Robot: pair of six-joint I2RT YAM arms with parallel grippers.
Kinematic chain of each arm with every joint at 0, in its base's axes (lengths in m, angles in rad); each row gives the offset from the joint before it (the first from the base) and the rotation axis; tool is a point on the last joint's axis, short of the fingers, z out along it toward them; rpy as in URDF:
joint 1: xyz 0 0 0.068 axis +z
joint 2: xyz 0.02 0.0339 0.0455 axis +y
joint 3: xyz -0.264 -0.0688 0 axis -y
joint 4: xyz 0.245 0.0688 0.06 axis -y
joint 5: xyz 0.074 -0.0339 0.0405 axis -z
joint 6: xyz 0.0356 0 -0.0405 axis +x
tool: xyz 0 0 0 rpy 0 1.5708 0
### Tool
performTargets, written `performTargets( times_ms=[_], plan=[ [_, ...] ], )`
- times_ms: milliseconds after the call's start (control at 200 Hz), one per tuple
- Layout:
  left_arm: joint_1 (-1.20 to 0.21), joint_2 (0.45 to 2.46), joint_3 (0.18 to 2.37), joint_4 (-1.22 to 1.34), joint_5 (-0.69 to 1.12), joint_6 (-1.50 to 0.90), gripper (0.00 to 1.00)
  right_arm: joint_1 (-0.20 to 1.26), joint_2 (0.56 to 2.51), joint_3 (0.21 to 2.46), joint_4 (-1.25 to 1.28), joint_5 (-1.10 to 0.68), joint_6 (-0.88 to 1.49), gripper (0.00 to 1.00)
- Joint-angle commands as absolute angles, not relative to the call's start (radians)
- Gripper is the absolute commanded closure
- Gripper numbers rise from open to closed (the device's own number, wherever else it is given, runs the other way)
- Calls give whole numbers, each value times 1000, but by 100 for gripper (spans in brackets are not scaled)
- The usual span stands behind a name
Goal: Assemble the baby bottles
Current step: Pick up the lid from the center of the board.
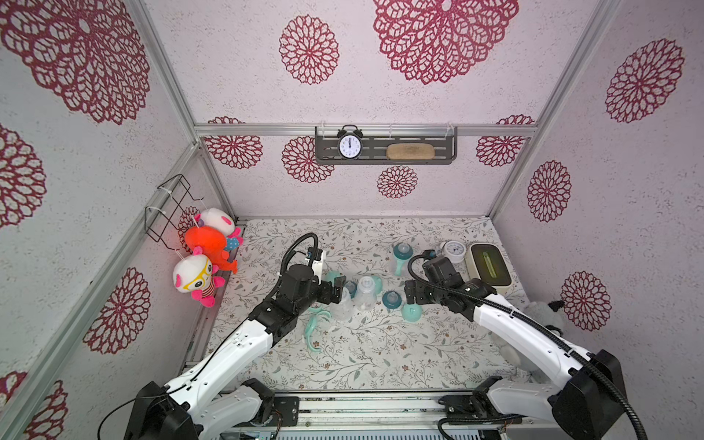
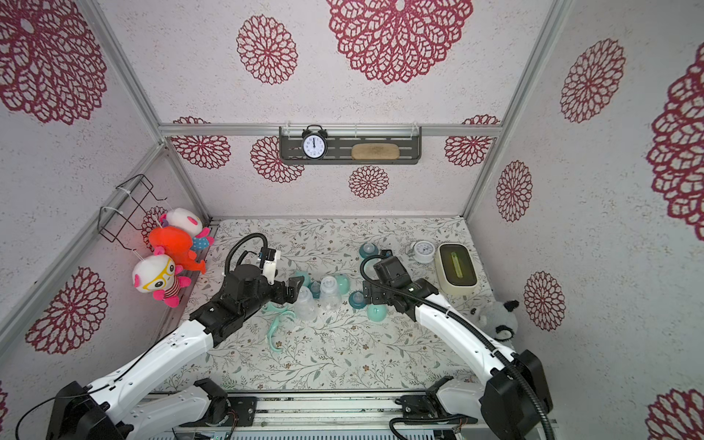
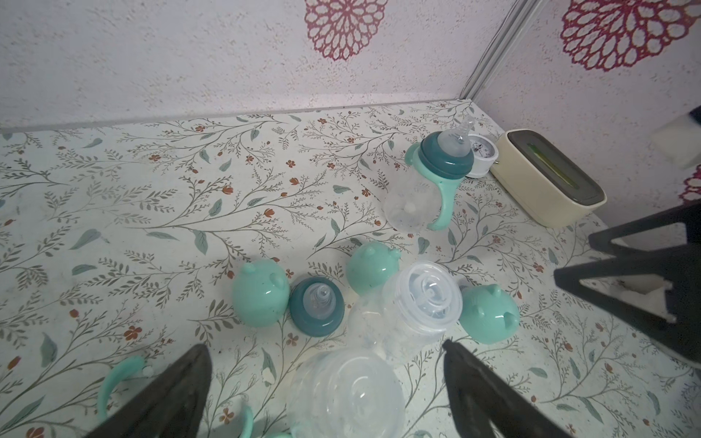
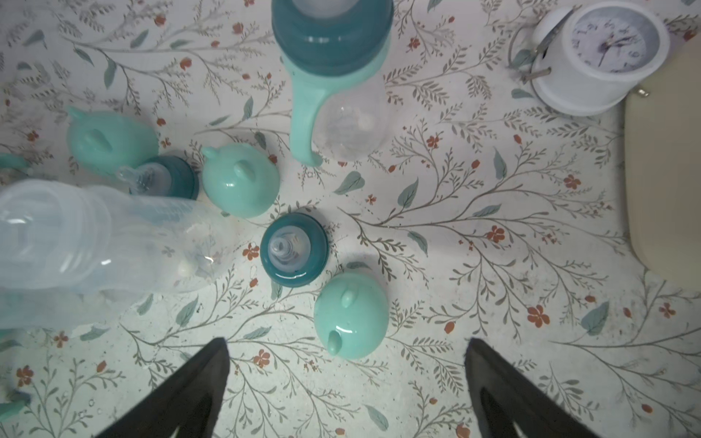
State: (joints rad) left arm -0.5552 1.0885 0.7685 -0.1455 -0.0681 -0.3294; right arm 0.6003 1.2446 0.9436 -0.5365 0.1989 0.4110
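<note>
One baby bottle [image 1: 402, 257] stands at the back with its dark teal collar and mint handles on. Two bare clear bottles [image 1: 365, 291] [image 1: 343, 304] stand mid-mat among loose teal collars [image 1: 391, 299], mint caps [image 1: 412, 312] and mint handles [image 1: 316, 327]. My left gripper [image 3: 328, 379] is open, and the nearer clear bottle [image 3: 345, 394] sits between its fingers with a gap on each side. My right gripper [image 4: 347, 356] is open above bare mat. A mint cap [image 4: 351, 314] lies just beyond its fingertips, and a loose collar [image 4: 294, 248] lies past that.
A white alarm clock [image 1: 453, 251] and a cream box [image 1: 489, 268] stand at the back right. Plush toys [image 1: 205, 259] hang by the left wall, and a grey plush [image 1: 541, 312] lies behind the right arm. Walls close three sides.
</note>
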Motion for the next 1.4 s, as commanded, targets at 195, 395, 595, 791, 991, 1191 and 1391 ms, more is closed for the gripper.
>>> performTargets(
  times_ms=[195, 395, 595, 791, 991, 1191, 1391],
  plan=[
    [-544, 1065, 812, -178, -60, -330, 2, 614, 1258, 800, -401, 206, 486, 13],
    [-544, 1062, 812, -180, -56, -334, 2, 615, 1295, 744, -288, 168, 491, 14],
    [-544, 1056, 810, -186, -59, -334, 2, 614, 1354, 724, -229, 188, 518, 15],
    [-544, 1051, 803, -187, -63, -333, 2, 615, 1411, 717, -188, 190, 527, 15],
    [-543, 1038, 789, -187, -75, -333, 2, 615, 1449, 703, -166, 205, 541, 19],
    [-544, 1034, 790, -187, -71, -334, 2, 615, 1502, 701, -132, 214, 545, 20],
    [-544, 1031, 785, -190, -78, -333, 2, 615, 1534, 699, -115, 214, 549, 23]
  ],
)
